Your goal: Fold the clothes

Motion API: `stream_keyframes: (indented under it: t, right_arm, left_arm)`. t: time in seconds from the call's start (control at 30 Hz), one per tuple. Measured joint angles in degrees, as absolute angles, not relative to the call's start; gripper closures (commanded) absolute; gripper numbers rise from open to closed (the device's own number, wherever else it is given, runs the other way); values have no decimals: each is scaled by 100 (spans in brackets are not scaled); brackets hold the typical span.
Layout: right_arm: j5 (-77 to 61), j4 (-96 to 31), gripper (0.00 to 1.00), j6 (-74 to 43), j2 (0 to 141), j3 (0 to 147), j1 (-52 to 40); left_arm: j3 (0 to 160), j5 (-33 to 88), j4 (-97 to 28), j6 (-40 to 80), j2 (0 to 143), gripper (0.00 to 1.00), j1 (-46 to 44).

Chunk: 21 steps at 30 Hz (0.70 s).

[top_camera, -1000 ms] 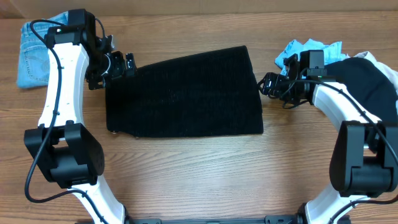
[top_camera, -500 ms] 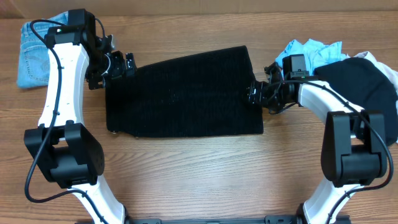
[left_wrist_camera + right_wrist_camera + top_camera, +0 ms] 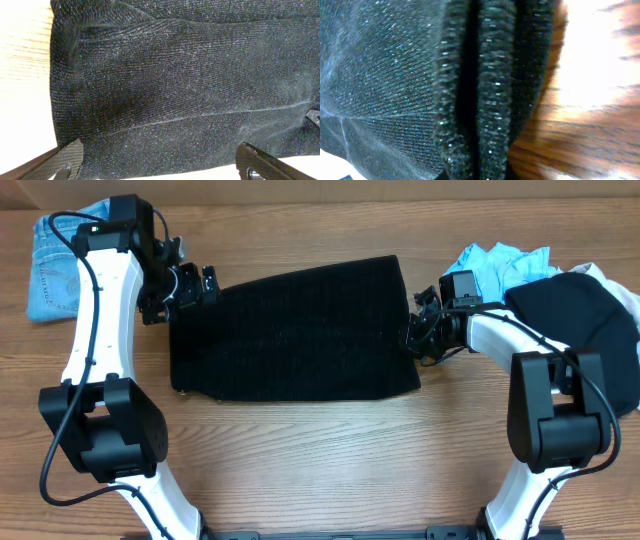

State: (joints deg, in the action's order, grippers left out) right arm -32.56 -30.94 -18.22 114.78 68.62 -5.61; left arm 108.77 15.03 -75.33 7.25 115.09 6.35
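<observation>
A black knitted garment [image 3: 300,330] lies flat across the middle of the table. My left gripper [image 3: 208,284] hovers at its upper left corner. In the left wrist view the black fabric [image 3: 190,75] fills the frame, and the left gripper [image 3: 162,167] stands wide open with the cloth well below its fingertips [image 3: 67,159]. My right gripper [image 3: 414,337] is at the garment's right edge and shut on it. The right wrist view shows that thick edge [image 3: 490,100] bunched into ridges running down into the jaws, with the fingers themselves hidden.
Folded blue jeans [image 3: 55,260] lie at the far left corner. At the far right sits a pile: a light blue garment [image 3: 500,260], another black garment [image 3: 580,320] and a bit of white cloth [image 3: 598,272]. Bare wood [image 3: 320,450] runs along the front.
My right gripper has moved left from the pile to the black garment's right edge and shut on it. The left arm has not moved.
</observation>
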Motion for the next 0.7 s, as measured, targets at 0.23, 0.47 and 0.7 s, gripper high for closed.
stream_keyframes:
  t: [0.23,0.47,0.7]
  right_arm:
    - [-2248,-3988,96,-2648,11100,6860,117]
    - [-978,-4475,96,-2731,9793,6853,290]
    - [-591,-4388,96,-2506,9087,6847,-690]
  left_arm:
    - [10877,1511,-7614,582,11509,0,635]
    - [10877,1695,-7616,552,11509,0,635]
    - [10875,1706,-7614,552,11509,0,635]
